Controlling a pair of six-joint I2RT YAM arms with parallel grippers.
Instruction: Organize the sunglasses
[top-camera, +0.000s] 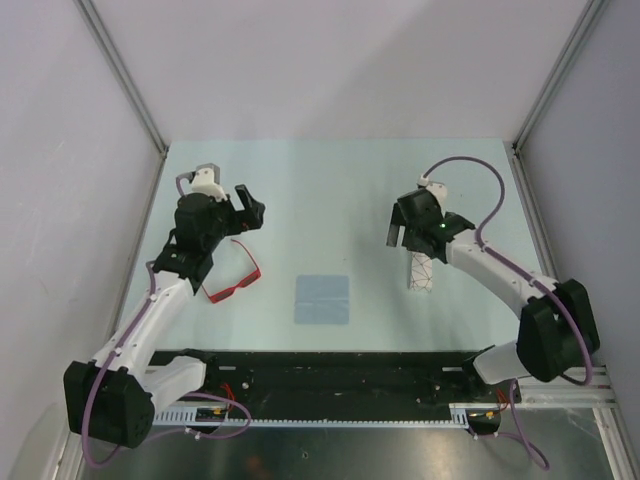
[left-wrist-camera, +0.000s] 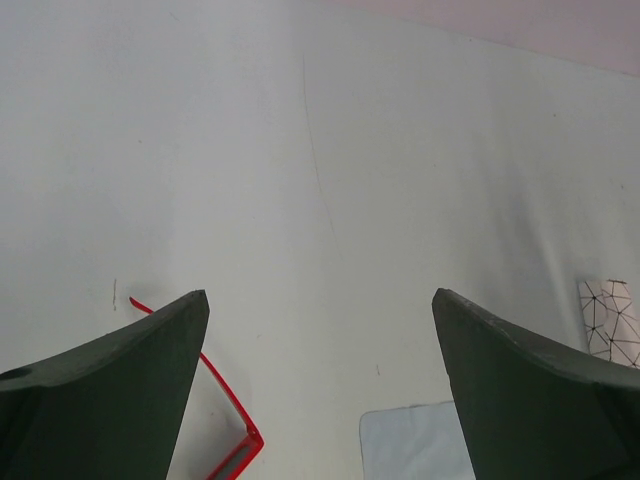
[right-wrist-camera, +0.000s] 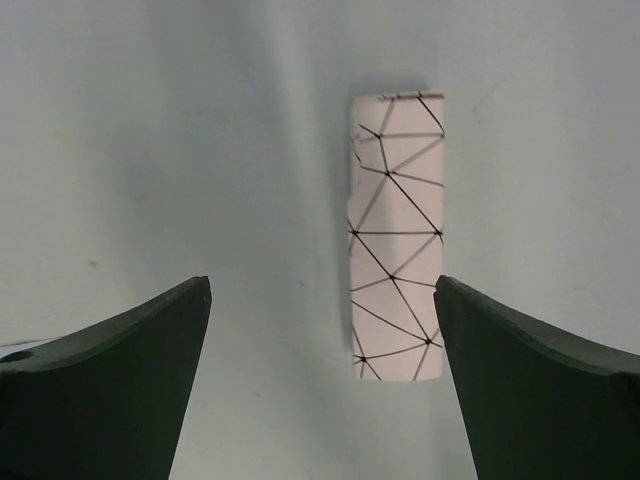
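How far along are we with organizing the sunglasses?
Done: nothing visible yet. The red-framed, dark-lensed sunglasses lie on the table with a temple arm spread out, apart from the white oblong line-patterned case and the flat light-blue square cloth. In hand: nothing. The left claw and right claw are open and empty, and the right one hovers over the case. Left: everything, probably grasping, folding and stowing the sunglasses.

Sunglasses (left-wrist-camera: 250, 442) cut off at btm edge (L wrist cam); case (left-wrist-camera: 606, 320) at rt edge.

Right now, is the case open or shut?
Shut: the case lies flat as one closed oblong, no interior or raised lid showing.
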